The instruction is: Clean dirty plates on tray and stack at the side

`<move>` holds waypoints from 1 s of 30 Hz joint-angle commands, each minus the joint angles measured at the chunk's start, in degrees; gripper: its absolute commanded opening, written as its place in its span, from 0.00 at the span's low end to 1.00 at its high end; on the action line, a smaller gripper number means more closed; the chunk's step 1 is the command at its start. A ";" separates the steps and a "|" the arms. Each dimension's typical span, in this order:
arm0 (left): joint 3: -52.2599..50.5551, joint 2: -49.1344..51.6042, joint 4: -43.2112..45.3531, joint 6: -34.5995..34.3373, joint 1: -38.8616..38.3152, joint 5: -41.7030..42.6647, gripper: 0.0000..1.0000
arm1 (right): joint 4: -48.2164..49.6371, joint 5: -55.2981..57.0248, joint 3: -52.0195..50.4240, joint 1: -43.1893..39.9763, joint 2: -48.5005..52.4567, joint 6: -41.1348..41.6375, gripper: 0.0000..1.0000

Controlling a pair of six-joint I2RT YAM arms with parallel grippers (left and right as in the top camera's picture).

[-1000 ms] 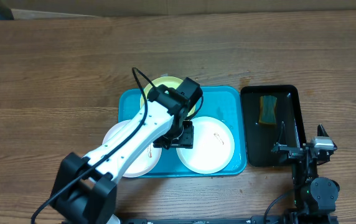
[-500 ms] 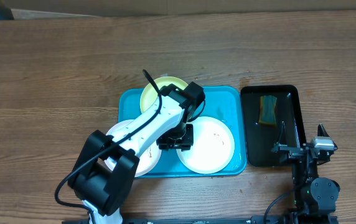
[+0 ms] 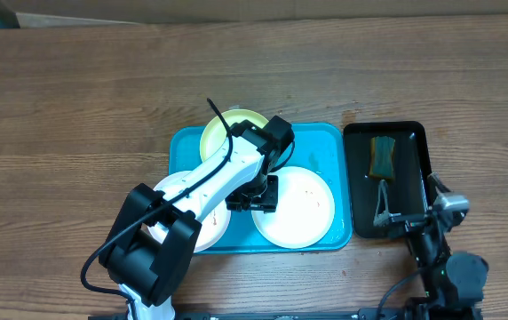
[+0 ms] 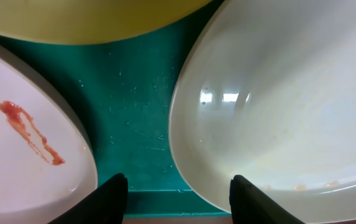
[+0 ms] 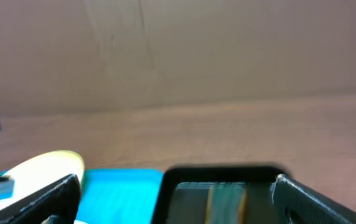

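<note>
The turquoise tray [image 3: 321,142] holds three plates: a yellow one [image 3: 221,135] at the back, a white one [image 3: 300,209] at front right, and a white one [image 3: 167,189] at front left, partly under my left arm. My left gripper [image 3: 252,194] hangs low between the two white plates, open and empty. In the left wrist view its gripper [image 4: 178,202] stands over bare tray floor [image 4: 134,124]. The left plate [image 4: 22,162] carries a red smear. The right plate [image 4: 277,106] has faint orange specks, and its rim lies just inside the right finger. My right gripper [image 3: 407,200] is wide open.
A narrow black tray [image 3: 414,133] with a green-and-yellow sponge [image 3: 383,156] lies right of the turquoise tray. In the right wrist view the black tray [image 5: 221,173] and sponge [image 5: 228,202] sit between the spread fingers. Wooden tabletop [image 3: 76,107] surrounds everything.
The right arm has swung from its rest pose toward the black tray. The left arm's elbow has come in and its gripper has come down between the white plates.
</note>
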 commanded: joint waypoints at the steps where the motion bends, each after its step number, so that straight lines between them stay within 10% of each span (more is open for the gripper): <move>1: 1.99 -0.85 0.33 1.95 0.04 0.15 0.54 | -4.09 -1.75 12.72 -0.20 5.73 3.10 1.00; 15: 7.32 -8.61 -2.56 -0.24 -0.02 2.71 0.64 | -54.71 -8.04 69.99 -0.20 61.96 -0.81 1.00; 30: -8.66 -8.59 10.71 -5.77 0.00 2.40 0.57 | -58.90 -1.53 72.06 -0.20 88.94 -0.24 0.89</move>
